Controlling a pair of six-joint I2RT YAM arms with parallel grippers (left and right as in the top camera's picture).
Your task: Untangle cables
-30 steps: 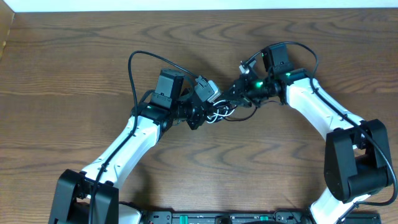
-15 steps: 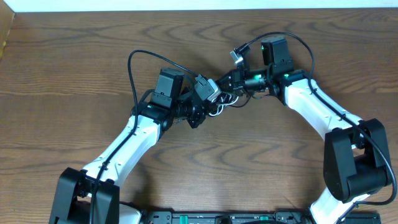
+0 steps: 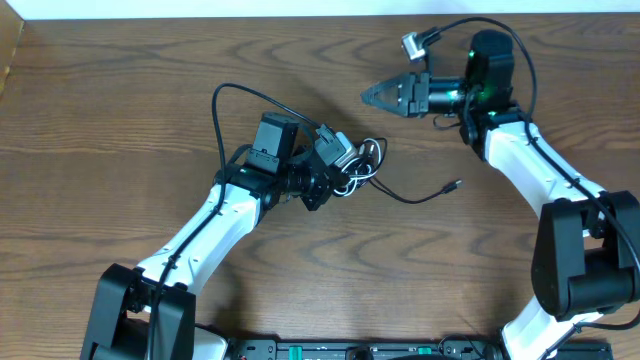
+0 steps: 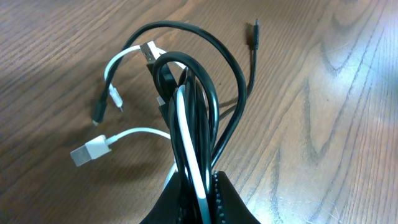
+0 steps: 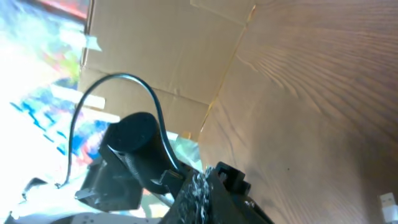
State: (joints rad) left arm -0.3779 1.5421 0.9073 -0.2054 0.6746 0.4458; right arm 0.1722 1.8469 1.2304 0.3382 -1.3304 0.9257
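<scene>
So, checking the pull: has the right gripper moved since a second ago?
Yes: right gripper moved toward the far table edge, away from the cables.

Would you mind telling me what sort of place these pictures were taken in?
Probably a robotics lab or test bench: a left arm and a right arm work at a wooden table with tangled cables on it, and the right wrist view shows cardboard sheets at its edge.

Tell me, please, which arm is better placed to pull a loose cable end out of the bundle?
Right. The left tool is shut on the cables, anchoring them. The right tool seems empty, and the black cable's loose plug lies on its side.
</scene>
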